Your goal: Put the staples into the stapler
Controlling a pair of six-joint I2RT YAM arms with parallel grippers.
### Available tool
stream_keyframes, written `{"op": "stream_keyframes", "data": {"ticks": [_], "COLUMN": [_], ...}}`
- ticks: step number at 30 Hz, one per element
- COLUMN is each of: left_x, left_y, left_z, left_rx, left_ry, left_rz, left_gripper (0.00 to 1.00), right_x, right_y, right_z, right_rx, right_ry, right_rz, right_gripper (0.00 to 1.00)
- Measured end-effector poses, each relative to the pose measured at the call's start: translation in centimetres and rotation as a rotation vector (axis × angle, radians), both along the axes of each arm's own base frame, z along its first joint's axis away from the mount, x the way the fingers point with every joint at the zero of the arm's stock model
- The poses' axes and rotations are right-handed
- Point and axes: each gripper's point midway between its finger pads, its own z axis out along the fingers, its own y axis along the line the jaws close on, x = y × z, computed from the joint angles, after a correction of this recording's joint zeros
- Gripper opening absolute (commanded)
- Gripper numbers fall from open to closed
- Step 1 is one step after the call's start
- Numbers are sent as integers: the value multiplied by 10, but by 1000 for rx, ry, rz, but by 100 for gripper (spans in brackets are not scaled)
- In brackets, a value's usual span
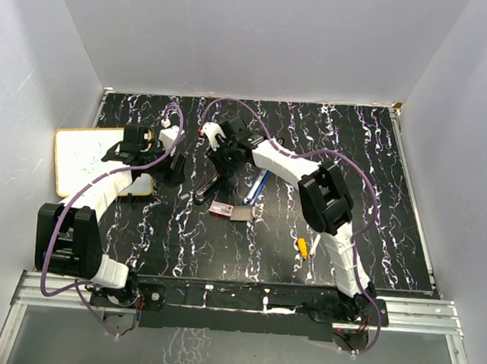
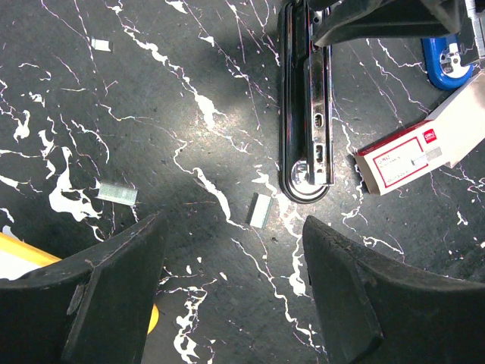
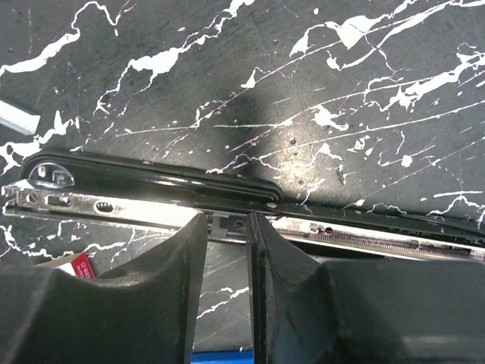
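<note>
At table centre: the stapler [image 2: 306, 129] is laid fully open on the black marbled table [image 1: 394, 202], with its black base and chrome magazine [image 3: 114, 208] stretched out side by side.
Staples box [image 1: 221, 208]: the small red-and-white box is laid flat on the table just beside the stapler's rounded end, with a gap between them. Its tan inner tray [image 1: 242, 214] is slid partly out on the right arm's side.
Loose strips: 1 short silver strip [image 2: 259, 210] is seen near the stapler's rounded end, and 2 more strips lie well apart from it, on the far side from the stapler.
Left gripper [image 2: 235, 221]: it is held above the table beside the stapler, with its fingers [image 2: 114, 296] spread wide and nothing grasped.
Right gripper [image 3: 226, 227]: it is lowered over the open stapler, with its tips set at the chrome magazine. The jaws are parted by only a narrow slit, and a small grey part of the rail is seen in it. Whether anything is pinched cannot be told.
Pens: a blue pen is laid just beyond the box, and a yellow-tipped white pen [image 1: 303, 247] lies beside the right arm.
Whiteboard [image 1: 81, 157]: the yellow-edged board is placed at the table's left side, partly covered by the left arm.
</note>
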Motion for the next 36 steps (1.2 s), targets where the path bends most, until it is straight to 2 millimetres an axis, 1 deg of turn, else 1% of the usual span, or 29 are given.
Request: {"op": "stream_keyframes", "data": {"ticks": [4, 7, 11, 17, 22, 27, 30, 34, 36], "left_x": [0, 0, 0, 0, 0, -1, -4, -9, -9], "left_y": [0, 0, 0, 0, 0, -3, -7, -14, -18], "left_z": [0, 0, 0, 0, -1, -1, -3, -7, -9], "left_rx": [0, 0, 0, 0, -2, -15, -33, -67, -79], "left_ry": [0, 0, 0, 0, 0, -2, 1, 15, 20], "left_rz": [0, 0, 0, -1, -2, -13, -28, -54, -61], "left_gripper": [70, 70, 70, 71, 71, 70, 69, 69, 69], "right_x": [3, 2, 1, -1, -3, -8, -1, 14, 17], "right_y": [2, 2, 3, 7, 15, 17, 10, -9, -18], "right_z": [-3, -4, -4, -4, -2, 7, 16, 26, 33], "right_rx": [-6, -9, -8, 11, 120, 276, 386, 466, 491], "right_ry": [-1, 3, 3, 4, 33, 153, 221, 255, 260], "right_rz": [2, 4, 7, 25, 77, 95, 79, 50, 37], "right_gripper": [25, 24, 20, 9, 8, 8, 8, 8, 8]}}
